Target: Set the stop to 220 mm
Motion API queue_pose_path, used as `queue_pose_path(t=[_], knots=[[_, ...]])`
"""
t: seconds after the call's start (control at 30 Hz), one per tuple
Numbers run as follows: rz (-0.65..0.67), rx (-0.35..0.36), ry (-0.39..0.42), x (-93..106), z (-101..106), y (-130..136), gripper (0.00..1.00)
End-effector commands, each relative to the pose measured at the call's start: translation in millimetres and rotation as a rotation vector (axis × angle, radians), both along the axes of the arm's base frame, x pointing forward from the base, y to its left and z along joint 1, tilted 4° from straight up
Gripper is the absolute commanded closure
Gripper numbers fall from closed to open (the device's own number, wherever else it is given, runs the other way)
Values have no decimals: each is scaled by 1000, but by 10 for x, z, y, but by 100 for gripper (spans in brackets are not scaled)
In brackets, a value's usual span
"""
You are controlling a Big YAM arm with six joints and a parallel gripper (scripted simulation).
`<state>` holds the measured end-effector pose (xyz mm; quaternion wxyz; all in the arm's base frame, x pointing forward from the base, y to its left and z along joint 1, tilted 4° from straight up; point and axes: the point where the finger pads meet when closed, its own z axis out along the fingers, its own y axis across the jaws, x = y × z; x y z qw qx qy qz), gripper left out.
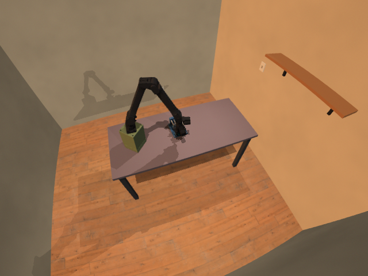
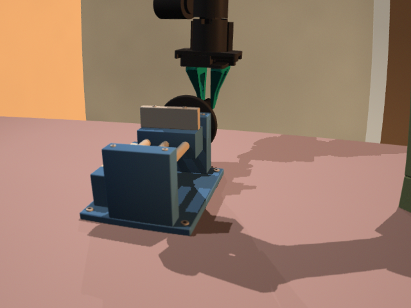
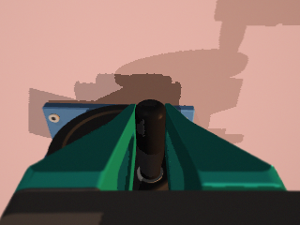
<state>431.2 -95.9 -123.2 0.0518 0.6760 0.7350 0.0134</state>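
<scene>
The blue stop fixture point(image 2: 142, 185) stands on the table, with a blue carriage point(image 2: 167, 137) on rods near its handwheel end. A grey block point(image 2: 169, 118) tops the carriage. The black handwheel point(image 2: 214, 127) point(image 3: 70, 127) is at the far end in the exterior view, partly hidden by the fixture. Its black crank handle point(image 3: 151, 136) stands between the green fingers in the wrist view. My gripper point(image 2: 208, 102) point(image 3: 150, 113) points down and is shut on this handle, at the upper right of the wheel in the exterior view. No scale or reading can be made out.
The arm stands on an olive-green pedestal point(image 1: 132, 142) at the left end of the table point(image 1: 207, 127). A brown shelf point(image 1: 311, 83) is on the right wall, beyond the table. The fixture's blue end block point(image 2: 139, 182) rises in front of the carriage in the exterior view.
</scene>
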Motion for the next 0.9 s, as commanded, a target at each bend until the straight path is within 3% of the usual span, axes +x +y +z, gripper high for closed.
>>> queue_pose_path(t=[0.0, 0.87], knots=[[-4, -1, 54, -239, -129, -78, 94], [-4, -5, 37, -227, -267, -97, 94]])
